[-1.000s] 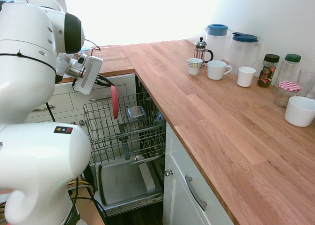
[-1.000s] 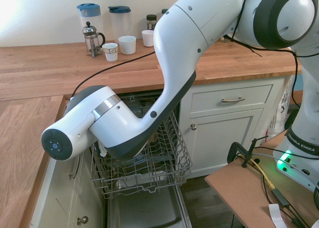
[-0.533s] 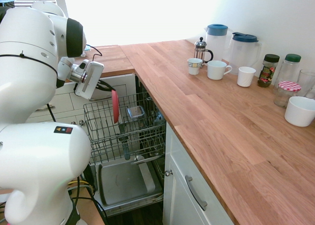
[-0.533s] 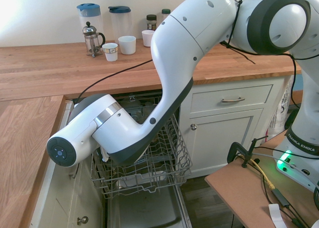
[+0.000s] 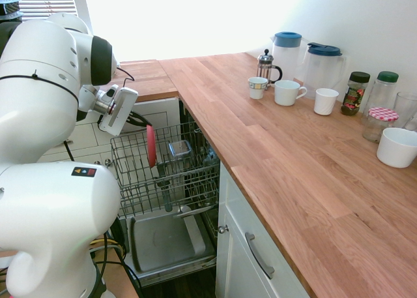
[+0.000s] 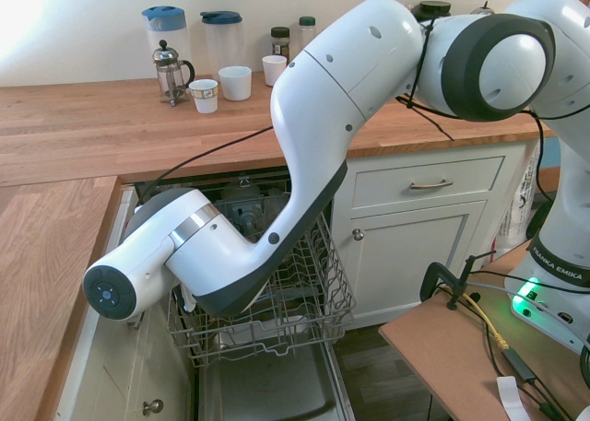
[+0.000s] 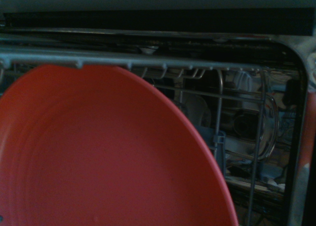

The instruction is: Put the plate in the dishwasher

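Observation:
The coral-red plate [image 5: 150, 147] hangs upright and edge-on, its lower part down among the wires of the grey rack [image 5: 189, 180] pulled out of the open dishwasher [image 5: 163, 242]. My gripper [image 5: 144, 123] is shut on the plate's top rim, reaching in from the left. In the wrist view the plate [image 7: 98, 152] fills the lower left, with the rack's wires [image 7: 237, 137] behind it. The second exterior view shows the rack [image 6: 318, 301], but my arm hides the plate and the gripper there.
A small cutlery basket [image 5: 179, 149] sits in the rack just right of the plate. On the wooden counter [image 5: 280, 154] stand mugs [image 5: 287, 92], a French press [image 5: 266, 66], two jugs, jars and a white bowl [image 5: 396, 147]. White cabinets flank the dishwasher.
My gripper and the plate have come down a little, so the plate sits lower in the rack. The grip has stayed shut.

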Robot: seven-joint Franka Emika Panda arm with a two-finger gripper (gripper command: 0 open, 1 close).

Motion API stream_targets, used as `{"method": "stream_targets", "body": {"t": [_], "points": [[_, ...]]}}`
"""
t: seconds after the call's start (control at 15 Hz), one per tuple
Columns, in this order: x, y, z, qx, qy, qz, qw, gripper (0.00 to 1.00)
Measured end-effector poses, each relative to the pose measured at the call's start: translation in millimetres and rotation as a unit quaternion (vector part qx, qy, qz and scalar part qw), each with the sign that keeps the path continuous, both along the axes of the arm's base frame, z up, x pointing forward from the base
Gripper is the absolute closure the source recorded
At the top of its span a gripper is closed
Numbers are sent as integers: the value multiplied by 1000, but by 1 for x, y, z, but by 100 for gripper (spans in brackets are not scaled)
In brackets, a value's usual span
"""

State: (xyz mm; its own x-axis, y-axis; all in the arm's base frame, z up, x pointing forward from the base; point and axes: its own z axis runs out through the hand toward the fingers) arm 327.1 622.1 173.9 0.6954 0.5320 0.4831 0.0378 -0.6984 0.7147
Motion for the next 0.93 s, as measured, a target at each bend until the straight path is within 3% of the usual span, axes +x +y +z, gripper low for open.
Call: {"method": "stream_targets", "body": {"t": [0.33, 0.4, 0.93], "points": [[3, 3, -13, 6, 11, 4, 1000, 100], [3, 4, -14, 6, 14, 5, 1000, 0], [5, 8, -17, 22, 49, 17, 998, 0]]}}
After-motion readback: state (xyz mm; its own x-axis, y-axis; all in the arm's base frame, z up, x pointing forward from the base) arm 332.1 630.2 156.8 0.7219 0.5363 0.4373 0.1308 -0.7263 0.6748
